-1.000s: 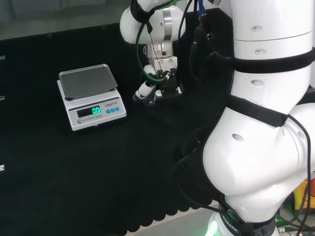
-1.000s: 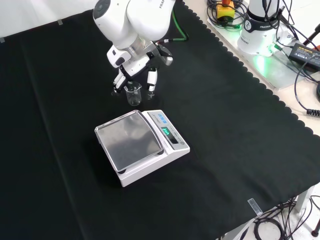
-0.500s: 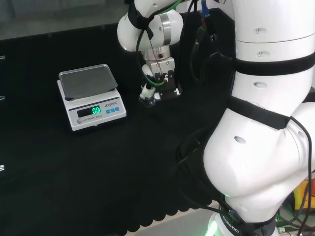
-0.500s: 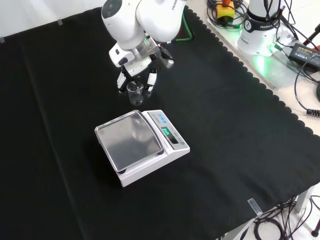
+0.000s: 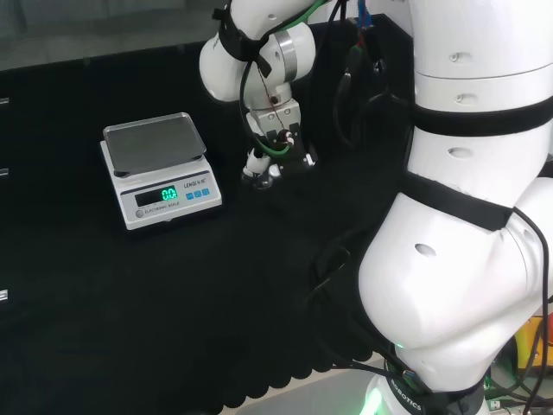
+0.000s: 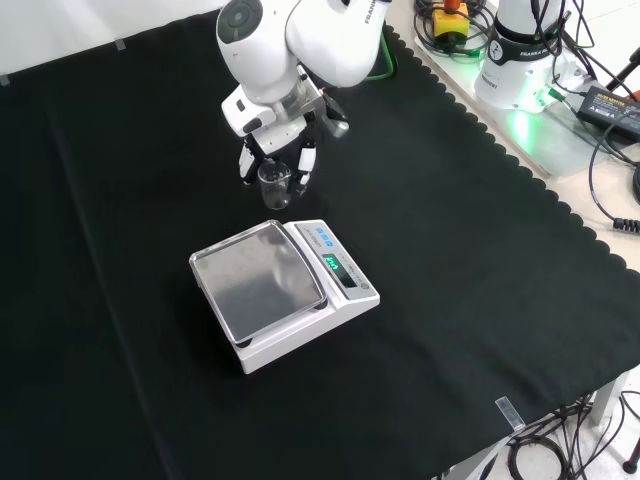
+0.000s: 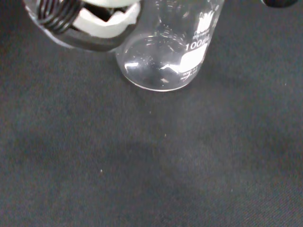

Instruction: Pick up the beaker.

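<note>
In the head view, the hand (image 5: 270, 156) hangs low over the black cloth (image 5: 173, 294), just to the right of the scale (image 5: 160, 177). Its fingers point down, but this view does not make clear what they are around. The scale pan looks bare.

In the front view, the hand (image 6: 283, 150) comes in from the top, under the big white arm (image 6: 300, 45). A small clear beaker (image 6: 273, 185) is held upright a little off the cloth (image 6: 450, 250), just above the back edge of the scale (image 6: 283, 290) and not touching it. The fingers (image 6: 305, 162) hang down on both sides of the beaker, close to the glass. They look narrow, set around it, but I cannot tell if they press it yet. The hand likely sits this way so it can squeeze the beaker from two sides.

In the wrist view, the beaker (image 7: 165, 47) is very close and looks empty. Its bottom seems to be a little above the cloth (image 7: 142, 165). A white and black part of the hand (image 7: 85, 23) sits right beside the glass. I think the beaker is just lifted, so lifting it higher comes next.
</note>
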Robot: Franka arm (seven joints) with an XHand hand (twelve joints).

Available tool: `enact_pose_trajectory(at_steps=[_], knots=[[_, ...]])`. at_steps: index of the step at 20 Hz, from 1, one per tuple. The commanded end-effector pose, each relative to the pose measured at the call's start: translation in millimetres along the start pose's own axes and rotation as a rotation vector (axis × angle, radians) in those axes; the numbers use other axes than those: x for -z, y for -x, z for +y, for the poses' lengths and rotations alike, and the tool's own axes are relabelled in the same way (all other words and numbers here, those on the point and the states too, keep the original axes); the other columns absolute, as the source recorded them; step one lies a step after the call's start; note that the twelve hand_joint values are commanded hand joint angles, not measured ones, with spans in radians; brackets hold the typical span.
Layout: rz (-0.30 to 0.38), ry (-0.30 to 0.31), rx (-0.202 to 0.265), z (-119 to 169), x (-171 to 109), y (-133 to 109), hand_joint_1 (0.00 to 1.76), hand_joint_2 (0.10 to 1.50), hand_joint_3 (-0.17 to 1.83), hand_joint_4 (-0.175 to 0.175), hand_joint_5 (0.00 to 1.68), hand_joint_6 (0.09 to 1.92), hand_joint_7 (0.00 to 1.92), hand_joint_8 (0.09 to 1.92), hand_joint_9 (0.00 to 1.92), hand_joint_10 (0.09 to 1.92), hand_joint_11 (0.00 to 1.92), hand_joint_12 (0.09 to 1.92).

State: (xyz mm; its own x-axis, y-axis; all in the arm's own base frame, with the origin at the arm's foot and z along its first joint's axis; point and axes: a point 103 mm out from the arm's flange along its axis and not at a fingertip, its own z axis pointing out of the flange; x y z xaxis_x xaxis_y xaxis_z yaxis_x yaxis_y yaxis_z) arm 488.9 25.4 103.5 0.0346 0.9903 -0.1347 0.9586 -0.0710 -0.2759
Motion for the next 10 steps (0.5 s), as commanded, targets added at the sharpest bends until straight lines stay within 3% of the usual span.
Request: enact_pose_trajectory(at_steps=[1,10], knots=[[0.013,0.015,0.004,-2,16,3,1.09,0.73,0.41,-0.175,0.96,0.74,1.20,0.69,1.69,0.09,1.72,0.37],[-0.023,0.048,0.015,-20,73,11,1.10,0.72,0.43,-0.175,0.98,0.73,1.22,0.67,1.70,0.09,1.72,0.37]])
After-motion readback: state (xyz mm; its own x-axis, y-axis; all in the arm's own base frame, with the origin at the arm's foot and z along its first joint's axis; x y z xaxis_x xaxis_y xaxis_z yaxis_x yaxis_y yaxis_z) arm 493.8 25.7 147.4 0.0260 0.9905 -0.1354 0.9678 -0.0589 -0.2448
